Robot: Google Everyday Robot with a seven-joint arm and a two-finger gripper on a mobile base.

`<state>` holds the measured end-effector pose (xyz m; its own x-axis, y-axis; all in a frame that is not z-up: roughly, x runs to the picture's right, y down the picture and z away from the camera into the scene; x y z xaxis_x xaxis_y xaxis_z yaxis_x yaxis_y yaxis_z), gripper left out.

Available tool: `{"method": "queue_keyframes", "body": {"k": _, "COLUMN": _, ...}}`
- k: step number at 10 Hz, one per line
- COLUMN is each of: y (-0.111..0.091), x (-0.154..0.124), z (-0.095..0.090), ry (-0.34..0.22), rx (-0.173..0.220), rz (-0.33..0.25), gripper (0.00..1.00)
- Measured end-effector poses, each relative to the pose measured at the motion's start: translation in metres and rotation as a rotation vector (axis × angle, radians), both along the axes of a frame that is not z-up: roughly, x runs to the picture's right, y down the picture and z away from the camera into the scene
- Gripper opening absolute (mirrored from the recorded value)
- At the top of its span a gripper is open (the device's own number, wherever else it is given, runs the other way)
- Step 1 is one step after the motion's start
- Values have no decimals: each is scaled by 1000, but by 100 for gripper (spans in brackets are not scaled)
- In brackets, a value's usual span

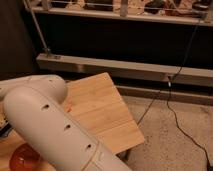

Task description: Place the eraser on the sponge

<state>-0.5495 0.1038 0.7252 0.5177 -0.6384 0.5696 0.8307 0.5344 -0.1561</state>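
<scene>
My white arm (55, 125) fills the lower left of the camera view and covers most of the wooden table (107, 112). The gripper is out of view. The eraser and the sponge are hidden or out of view. Part of a red bowl (24, 157) shows at the bottom left beside the arm. A small orange bit (68, 105) peeks out at the arm's edge on the table.
The table's right corner ends near the speckled floor (175, 135). A black cable (172, 105) runs down across the floor on the right. Behind the table is a grey rail (125, 67) and a dark shelf unit with a metal rack on top.
</scene>
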Motion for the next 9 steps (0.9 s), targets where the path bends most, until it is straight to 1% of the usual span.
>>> {"method": "queue_keyframes", "body": {"k": 1, "y": -8, "x": 13, "z": 0, "ry": 27, "rx": 15, "rz": 13, "gripper": 80}}
{"method": "queue_keyframes", "body": {"k": 2, "y": -15, "x": 38, "z": 4, "ry": 78, "rx": 33, "rz": 29, "gripper": 80}}
{"method": "queue_keyframes", "body": {"k": 3, "y": -23, "x": 70, "z": 9, "ry": 131, "rx": 55, "rz": 65, "gripper": 80}}
{"method": "queue_keyframes", "body": {"k": 4, "y": -25, "x": 82, "z": 11, "ry": 149, "rx": 63, "rz": 82, "gripper": 80}}
{"method": "queue_keyframes", "body": {"k": 5, "y": -28, "x": 100, "z": 12, "ry": 171, "rx": 72, "rz": 119, "gripper": 80}}
{"method": "queue_keyframes", "body": {"k": 7, "y": -29, "x": 125, "z": 13, "ry": 203, "rx": 76, "rz": 183, "gripper": 80}}
{"method": "queue_keyframes", "body": {"k": 8, "y": -30, "x": 135, "z": 13, "ry": 218, "rx": 77, "rz": 217, "gripper": 80}}
{"method": "queue_keyframes", "body": {"k": 9, "y": -31, "x": 141, "z": 14, "ry": 226, "rx": 78, "rz": 233, "gripper": 80}}
